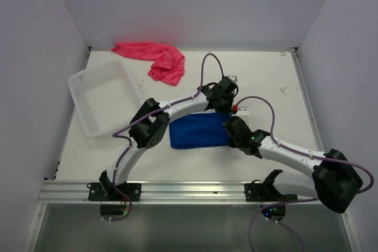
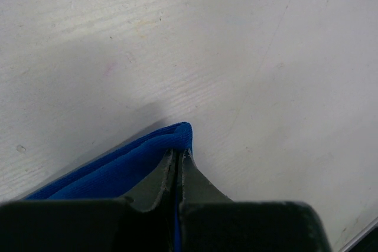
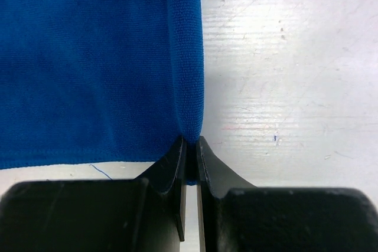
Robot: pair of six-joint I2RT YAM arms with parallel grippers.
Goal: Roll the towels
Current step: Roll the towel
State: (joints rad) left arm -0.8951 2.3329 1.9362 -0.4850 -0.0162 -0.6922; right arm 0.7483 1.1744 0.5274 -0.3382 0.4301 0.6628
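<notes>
The royal blue towel (image 1: 198, 132) lies flat at the table's middle between both arms. My left gripper (image 1: 222, 105) is shut on its far right corner; the left wrist view shows blue cloth (image 2: 112, 172) pinched between the fingers (image 2: 198, 178). My right gripper (image 1: 231, 127) is shut on its near right corner; the right wrist view shows the towel's folded edge (image 3: 188, 75) caught between the fingers (image 3: 215, 166). The pink-red towel (image 1: 156, 58) lies crumpled at the back, apart from both grippers.
A white slotted basket (image 1: 106, 97) stands at the left, beside the left arm. A small white piece with a red tip (image 1: 239, 110) is part of the right gripper. Walls close the table on three sides.
</notes>
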